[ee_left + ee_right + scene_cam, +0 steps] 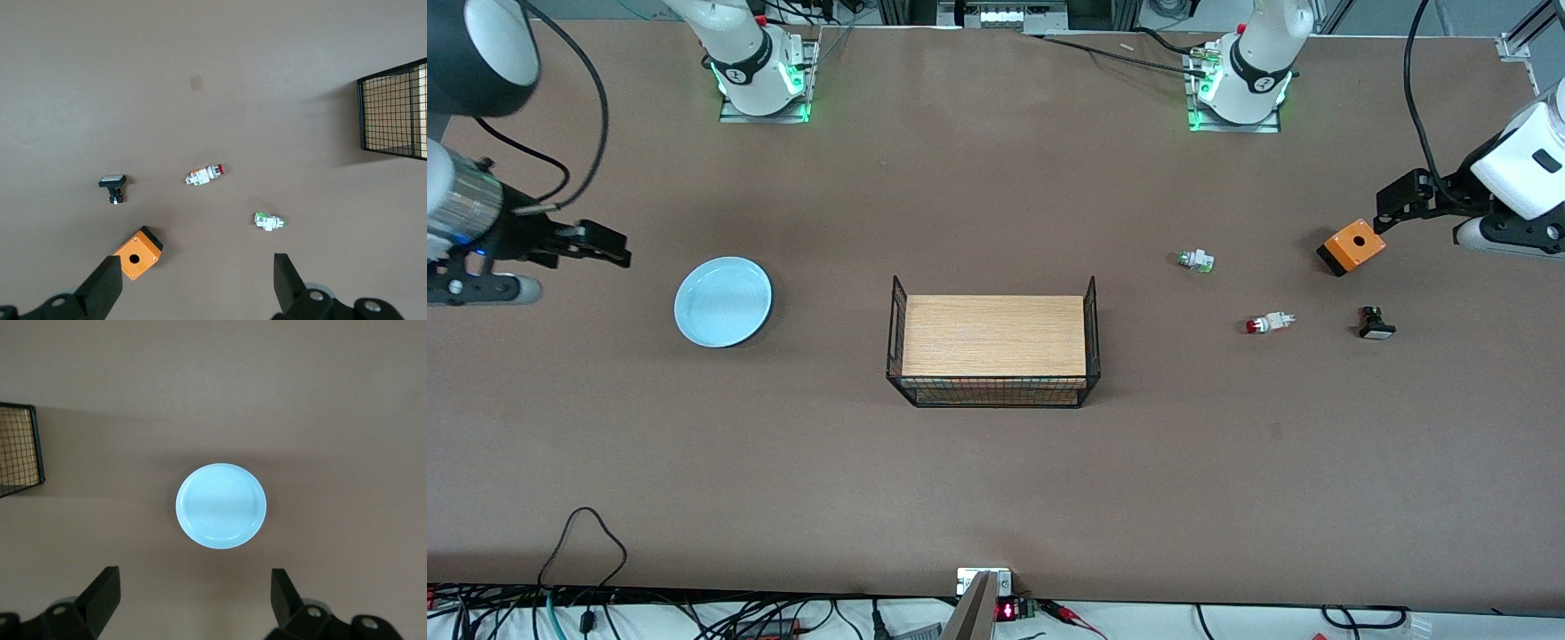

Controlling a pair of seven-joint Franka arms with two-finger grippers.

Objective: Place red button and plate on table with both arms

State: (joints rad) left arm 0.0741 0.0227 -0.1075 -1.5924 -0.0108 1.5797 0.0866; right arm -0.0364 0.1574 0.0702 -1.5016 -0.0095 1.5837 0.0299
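Note:
The red button (1267, 323) lies on its side on the brown table (996, 498) toward the left arm's end; it also shows in the left wrist view (205, 175). The light-blue plate (723, 301) sits flat on the table toward the right arm's end and shows in the right wrist view (221, 505). My left gripper (1392, 206) hangs open and empty over the table beside an orange box; its jaws are spread wide in the left wrist view (193, 283). My right gripper (609, 247) is open and empty over the table beside the plate, seen also in the right wrist view (193, 597).
A wood-floored black wire basket stands mid-table. An orange box (1352, 246), a green-tipped white part (1196, 260) and a black part with a white cap (1376, 324) lie near the red button. Cables run along the table's near edge.

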